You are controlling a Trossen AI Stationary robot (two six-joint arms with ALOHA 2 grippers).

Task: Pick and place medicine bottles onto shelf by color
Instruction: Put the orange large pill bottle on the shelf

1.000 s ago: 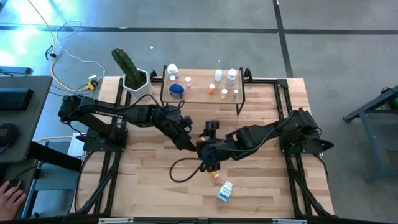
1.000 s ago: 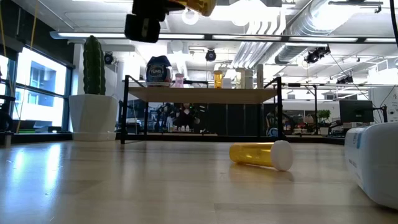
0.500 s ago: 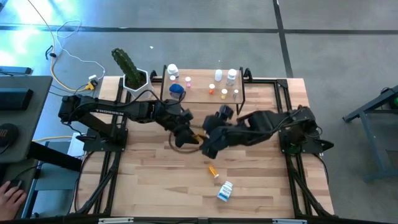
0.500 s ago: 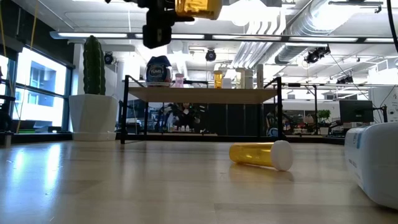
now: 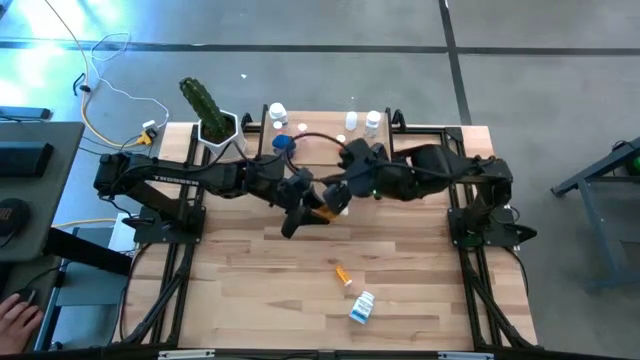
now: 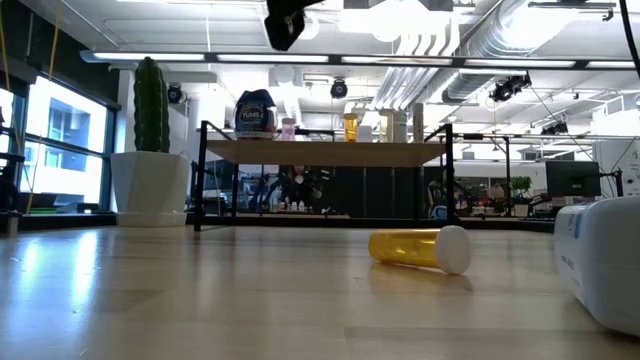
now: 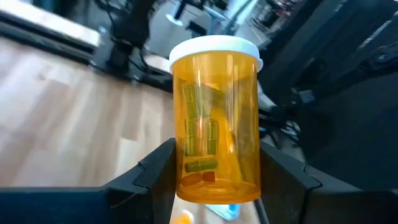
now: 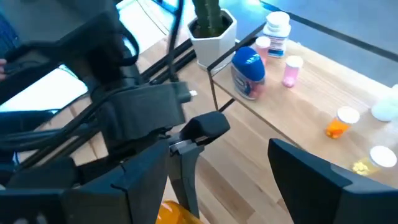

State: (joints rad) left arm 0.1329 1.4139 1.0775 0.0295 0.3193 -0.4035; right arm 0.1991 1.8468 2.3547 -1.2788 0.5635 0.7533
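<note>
My left gripper [image 7: 217, 182] is shut on an orange medicine bottle [image 7: 217, 124] with a white cap, held above the table's middle [image 5: 322, 212]. My right gripper [image 8: 230, 186] stands open with nothing between its fingers, higher up and just right of the left one [image 5: 350, 178], in front of the shelf [image 5: 300, 150]. On the shelf stand a blue bottle [image 8: 249, 70], a white one [image 8: 277, 30] and a pink one [image 8: 291, 70] at its left, and small orange [image 8: 339, 123] and white ones at its right. My left gripper pinches the orange bottle between its two fingers [image 7: 158, 171], on the two sides of the clear body near its bottom end [image 7: 186, 177]. The white cap end [image 7: 214, 50] points away from the fingers. The bottle is lifted clear of the table.
An orange bottle [image 5: 342, 273] lies on its side on the near middle of the table, with a white and blue bottle [image 5: 362, 307] closer to the near edge. A white pot with a cactus [image 5: 210, 115] stands left of the shelf. Black frame rails run along both table sides.
My right gripper has risen and gone from the table's middle toward the far edge and the shelf, rolling as it went. My left gripper has rolled and crept upward; the orange bottle turned with it and left the top of the low view.
</note>
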